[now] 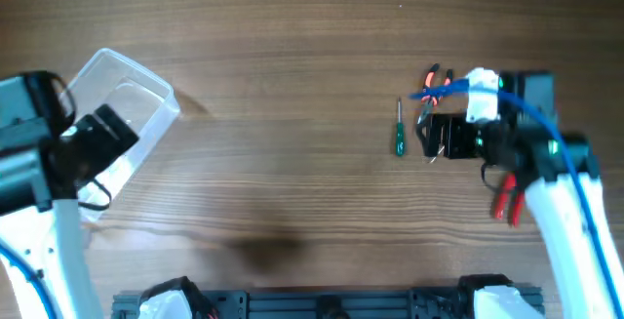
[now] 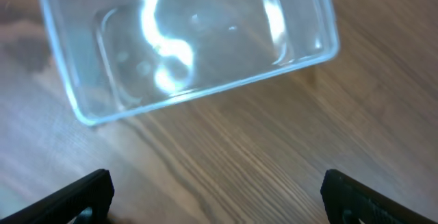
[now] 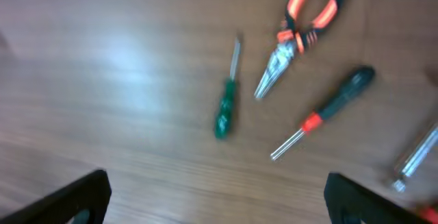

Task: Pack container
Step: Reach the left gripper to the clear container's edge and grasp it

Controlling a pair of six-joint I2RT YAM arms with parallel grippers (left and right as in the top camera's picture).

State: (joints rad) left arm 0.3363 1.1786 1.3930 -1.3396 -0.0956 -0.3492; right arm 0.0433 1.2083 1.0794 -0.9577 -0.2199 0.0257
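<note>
The container (image 1: 146, 77) is a clear plastic tub at the far left of the table, and it looks empty. In the left wrist view its near rim (image 2: 205, 90) lies just ahead of my open, empty left gripper (image 2: 217, 200), which hovers at its near side (image 1: 105, 134). My right gripper (image 1: 437, 139) is open and empty above the tools on the right (image 3: 215, 200). Ahead of it lie a green screwdriver (image 3: 227, 101), orange-handled pliers (image 3: 298, 29) and a black-and-red screwdriver (image 3: 328, 107). The green screwdriver (image 1: 398, 129) lies just left of the right gripper.
A shiny metal tool (image 3: 416, 157) lies at the right edge of the right wrist view. A red-handled tool (image 1: 507, 202) lies partly under the right arm. The orange pliers (image 1: 436, 83) lie ahead of the right gripper. The wooden table (image 1: 292, 163) spans between the arms.
</note>
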